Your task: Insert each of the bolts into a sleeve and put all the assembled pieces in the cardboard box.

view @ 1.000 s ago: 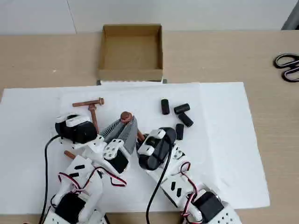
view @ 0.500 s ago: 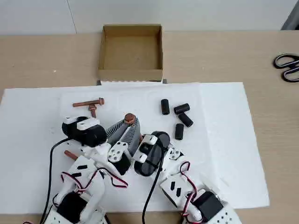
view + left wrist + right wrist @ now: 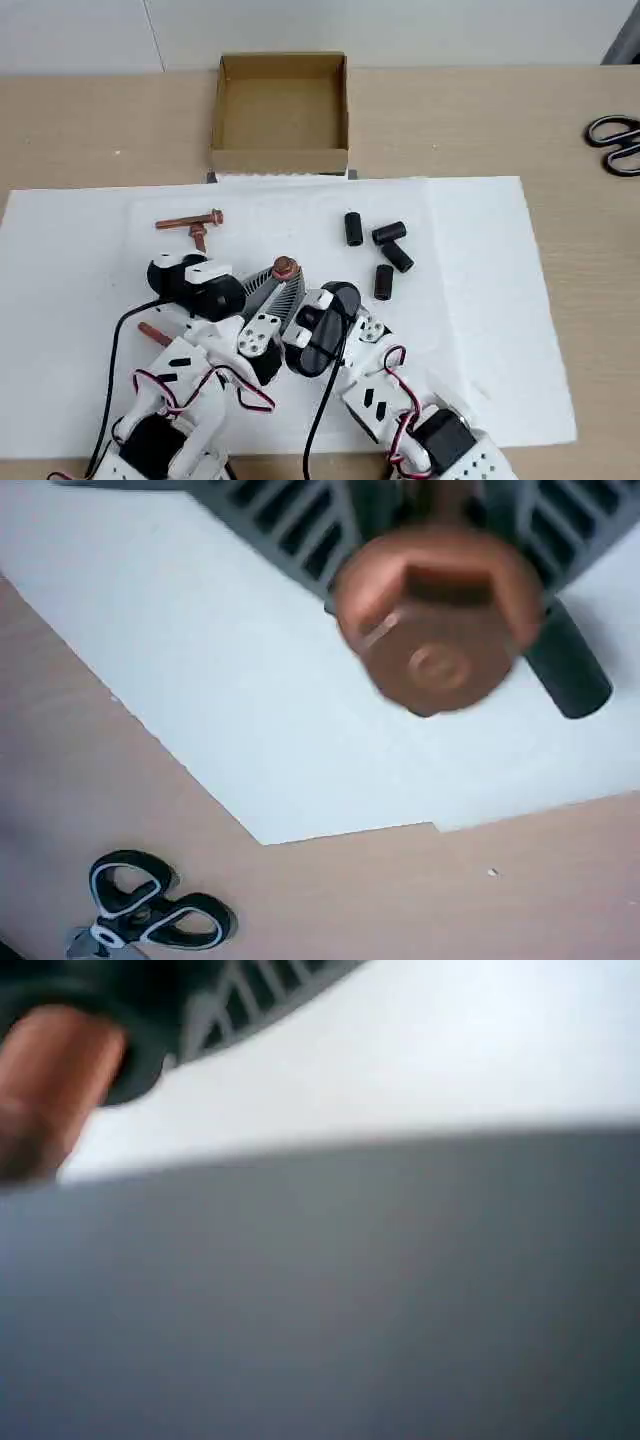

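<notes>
My left gripper (image 3: 284, 276) is shut on a copper bolt (image 3: 284, 267), which it holds just above the white sheet; the hex head (image 3: 440, 630) faces the wrist camera between the grey fingers (image 3: 270, 520). My right arm (image 3: 322, 322) is pressed close against that gripper from the right, and its gripper is hidden under its wrist. The bolt's copper shaft (image 3: 50, 1080) lies close to the right wrist camera. Several black sleeves (image 3: 353, 228) (image 3: 383, 282) lie to the right. Two loose bolts (image 3: 188, 220) (image 3: 198, 237) lie to the left and another (image 3: 150, 333) by the left arm.
The open cardboard box (image 3: 282, 155) stands beyond the sheet's far edge, with nothing inside. Black scissors (image 3: 615, 140) (image 3: 150, 920) lie on the bare wood at far right. The white sheet (image 3: 480, 330) has free room on its right side.
The left gripper has carried the bolt to the right and a little nearer the front. The right arm has shifted left, closing up against it.
</notes>
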